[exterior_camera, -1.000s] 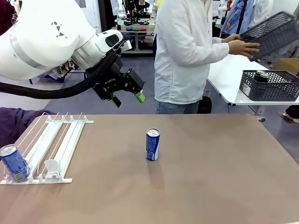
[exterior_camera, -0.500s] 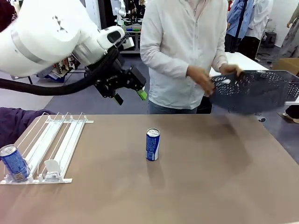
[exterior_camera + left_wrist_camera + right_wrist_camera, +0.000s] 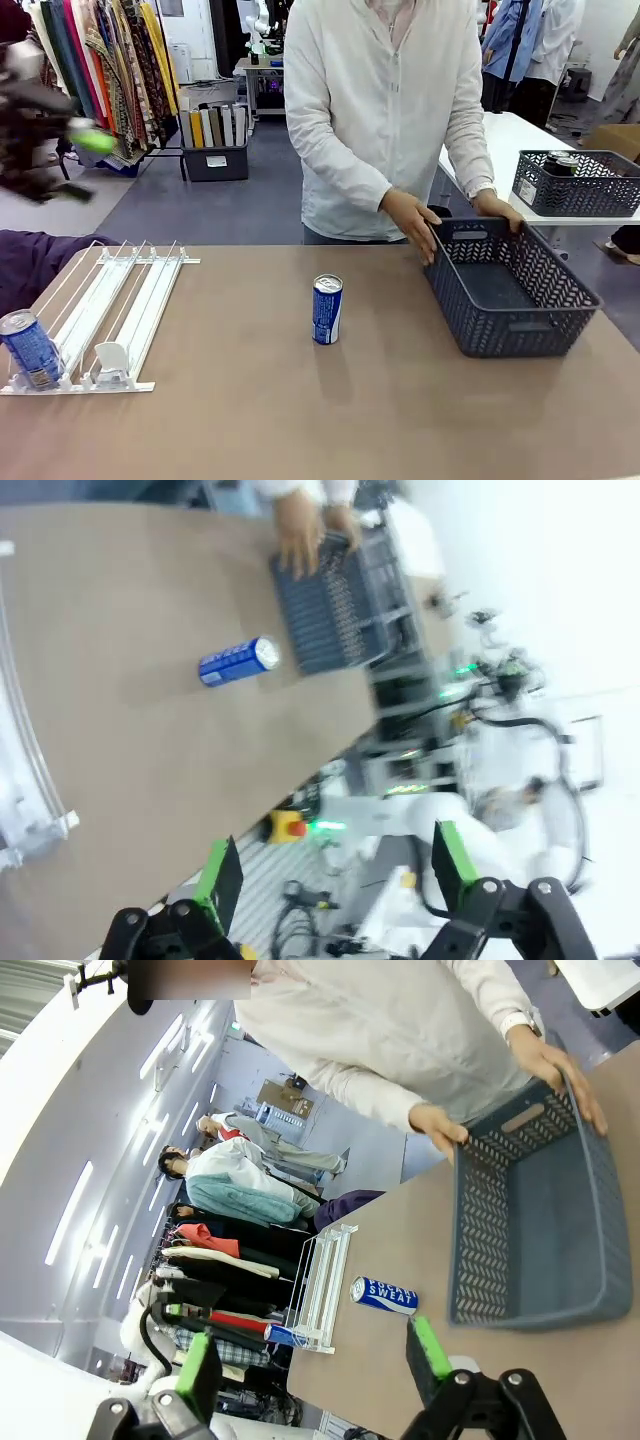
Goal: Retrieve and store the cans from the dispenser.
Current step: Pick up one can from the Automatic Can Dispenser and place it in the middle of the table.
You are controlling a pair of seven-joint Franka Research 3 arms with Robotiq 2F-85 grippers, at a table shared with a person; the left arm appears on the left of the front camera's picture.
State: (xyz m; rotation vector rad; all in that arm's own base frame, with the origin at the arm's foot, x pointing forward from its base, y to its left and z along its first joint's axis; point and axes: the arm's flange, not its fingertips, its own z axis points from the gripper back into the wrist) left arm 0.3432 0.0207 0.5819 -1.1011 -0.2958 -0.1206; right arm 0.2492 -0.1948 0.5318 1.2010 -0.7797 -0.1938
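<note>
The near half of the table (image 3: 300,430) is lying bare, leaving a broad stretch of open brown top along the front edge. At the far left corner the white dispenser (image 3: 110,320) is sitting with its stop bar well back from the front edge. A blue can (image 3: 28,350) is resting against the bar in the leftmost lane, slightly tilted. A second blue can (image 3: 327,310) is standing upright mid-table. It is well apart from the rack and from the dark grey lattice basket (image 3: 510,330) on the right, whose side is running near the right edge. The person's hands (image 3: 412,222) are gripping the basket's far rim.

The left gripper (image 3: 335,880) is hanging above the table with its jaws spread wide, holding and touching nothing. The right gripper (image 3: 312,1365) is gaping just as wide, also empty and up in the air.

In the right wrist view the mid-table can is showing "SWEAT" in white letters; the rest I can't read. Farther back, on a white side table, another grey basket (image 3: 578,195) is holding dark cans (image 3: 562,160).
</note>
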